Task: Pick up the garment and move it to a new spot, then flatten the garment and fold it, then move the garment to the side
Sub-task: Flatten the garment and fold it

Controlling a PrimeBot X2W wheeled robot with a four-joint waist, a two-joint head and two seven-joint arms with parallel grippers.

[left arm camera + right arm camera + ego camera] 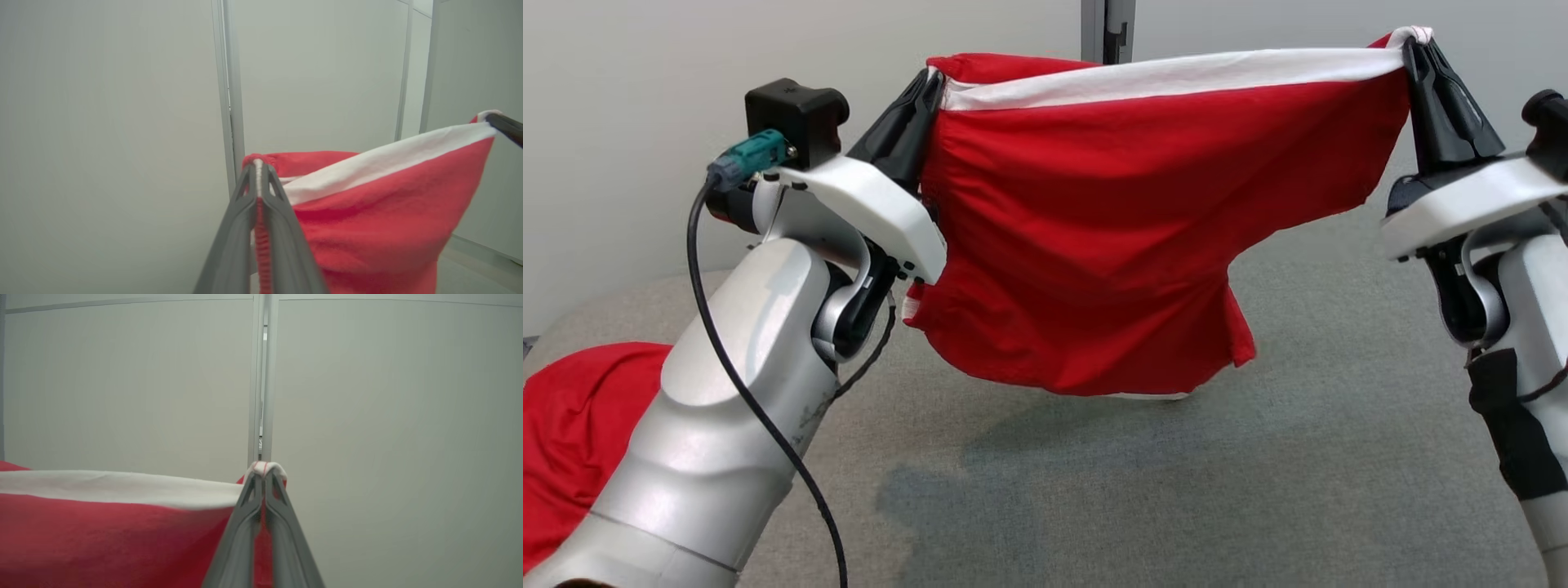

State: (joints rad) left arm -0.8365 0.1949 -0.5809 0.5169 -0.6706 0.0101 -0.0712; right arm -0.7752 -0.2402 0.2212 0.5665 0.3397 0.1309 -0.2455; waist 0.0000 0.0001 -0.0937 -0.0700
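The garment (1111, 229) hung stretched above the table (1176, 490), white band (1176, 75) uppermost. The left gripper (934, 82) was clamped on its left corner, the right gripper (1412, 47) clamped on its right.

Soft even light; close-ups perhaps blurred

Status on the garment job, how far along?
Done: pickup. The red fabric garment with a white band hangs spread above the grey cloth surface. In hand: left gripper and right gripper are each shut on one end of the band, holding it taut between them. Remaining: lay it at the new spot, flatten, fold, move aside.
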